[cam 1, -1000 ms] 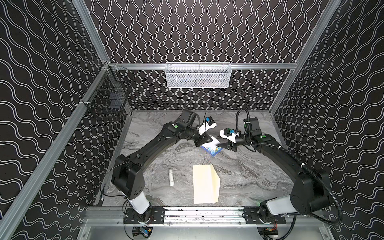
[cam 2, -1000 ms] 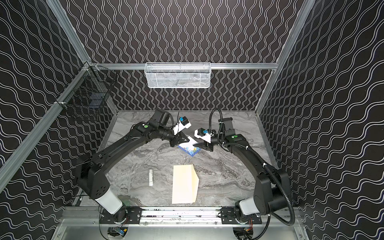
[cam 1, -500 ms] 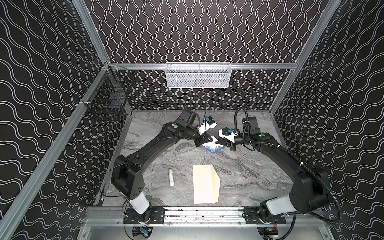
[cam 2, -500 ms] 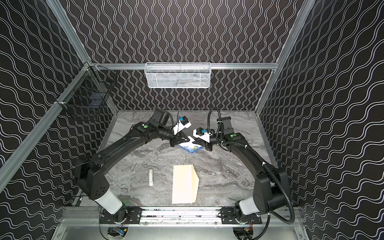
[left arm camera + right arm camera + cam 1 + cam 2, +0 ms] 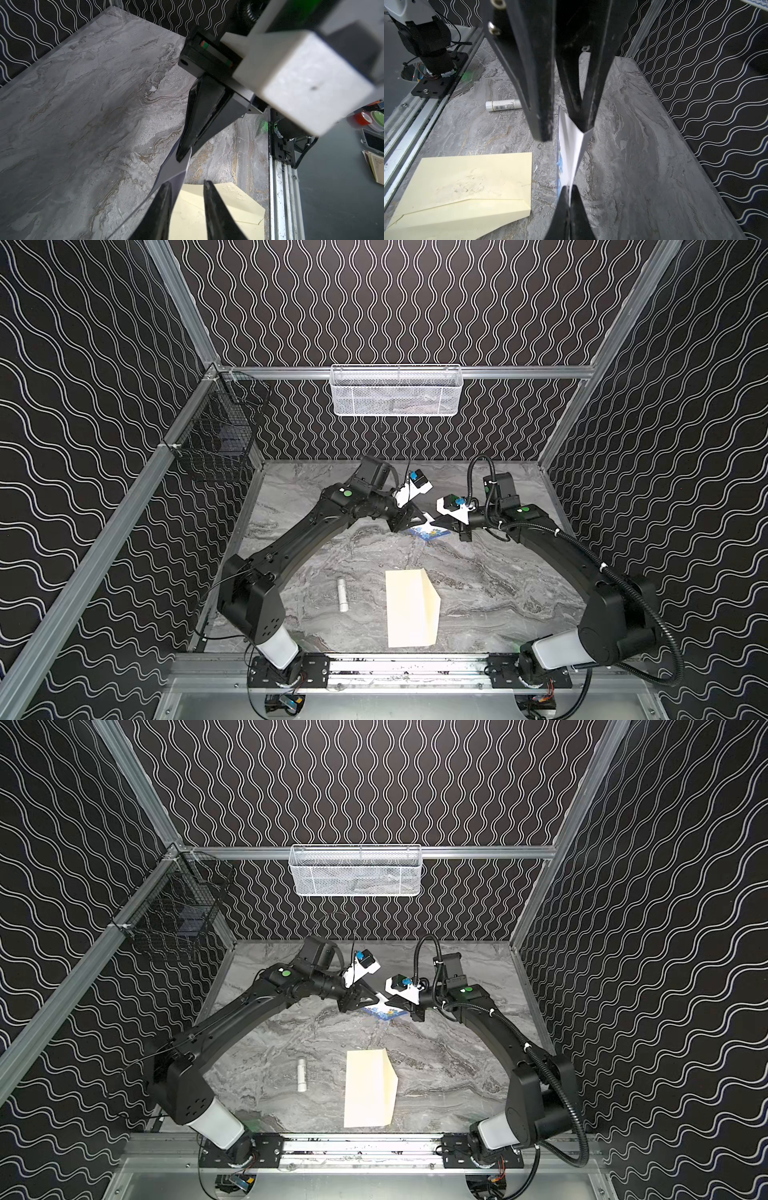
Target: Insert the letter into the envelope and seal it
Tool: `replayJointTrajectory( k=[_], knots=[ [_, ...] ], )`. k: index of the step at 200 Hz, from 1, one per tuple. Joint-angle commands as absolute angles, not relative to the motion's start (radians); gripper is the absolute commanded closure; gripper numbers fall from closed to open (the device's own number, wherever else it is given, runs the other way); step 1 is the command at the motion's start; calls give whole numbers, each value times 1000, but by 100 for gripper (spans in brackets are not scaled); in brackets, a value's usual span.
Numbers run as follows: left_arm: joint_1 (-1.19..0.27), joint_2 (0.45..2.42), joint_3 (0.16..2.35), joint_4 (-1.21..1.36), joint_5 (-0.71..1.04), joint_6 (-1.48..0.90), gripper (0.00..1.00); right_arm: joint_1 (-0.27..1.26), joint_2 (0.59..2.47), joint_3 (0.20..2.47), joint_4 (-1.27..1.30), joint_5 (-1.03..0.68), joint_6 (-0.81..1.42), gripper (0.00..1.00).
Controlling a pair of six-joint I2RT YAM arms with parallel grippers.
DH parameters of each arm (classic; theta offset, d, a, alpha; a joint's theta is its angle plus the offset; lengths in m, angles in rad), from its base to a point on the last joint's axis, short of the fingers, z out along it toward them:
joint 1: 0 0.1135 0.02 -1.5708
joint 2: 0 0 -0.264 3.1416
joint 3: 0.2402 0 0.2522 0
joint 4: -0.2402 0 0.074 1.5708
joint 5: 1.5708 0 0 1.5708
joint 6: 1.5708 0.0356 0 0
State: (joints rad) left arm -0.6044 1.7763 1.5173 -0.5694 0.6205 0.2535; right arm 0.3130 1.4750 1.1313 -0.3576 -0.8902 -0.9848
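Note:
The letter (image 5: 430, 533) (image 5: 388, 1014), a white sheet with a blue border, hangs folded above the back of the table between the two grippers. My right gripper (image 5: 570, 188) (image 5: 438, 523) is shut on one edge of the letter (image 5: 571, 145). My left gripper (image 5: 187, 182) (image 5: 415, 519) stands open at the opposite edge, and the letter (image 5: 174, 166) rests against one finger only. The cream envelope (image 5: 411, 608) (image 5: 368, 1088) (image 5: 467, 182) lies flat near the table's front, apart from both grippers.
A small white cylinder (image 5: 342, 594) (image 5: 502, 105) lies left of the envelope. A white mesh basket (image 5: 395, 391) hangs on the back wall and a black wire basket (image 5: 220, 448) on the left rail. The metal front rail (image 5: 395, 664) borders the table.
My right gripper has shut on the letter. My left gripper, shut on the letter before, has opened its jaws.

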Motion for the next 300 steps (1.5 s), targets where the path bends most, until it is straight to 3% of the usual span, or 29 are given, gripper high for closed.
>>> replayJointTrajectory(
  k=[1,17,79,92,115,242,277,286,300],
  knots=[
    [-592,1729,1504,-621,547,323,62,311,1477,1149,-407,-903,-1027,100],
    [-589,1691,1481,-613,502,366,54,310,1480,1162,-435,-922,-1051,100],
    [-602,1722,1532,-610,561,504,52,310,1501,1241,-545,-1004,-1129,100],
    [-610,1713,1509,-581,566,523,43,311,1506,1256,-563,-1000,-1137,100],
    [-616,1704,1483,-541,573,541,42,310,1511,1277,-597,-1002,-1152,100],
    [-616,1675,1412,-597,534,556,100,310,1493,1279,-611,-988,-1152,100],
    [-615,1667,1410,-589,531,531,100,311,1482,1277,-602,-995,-1146,100],
    [-614,1664,1408,-581,534,515,100,313,1477,1271,-589,-1000,-1136,82],
    [-614,1662,1403,-567,546,490,100,320,1466,1259,-561,-1003,-1125,70]
  ],
)
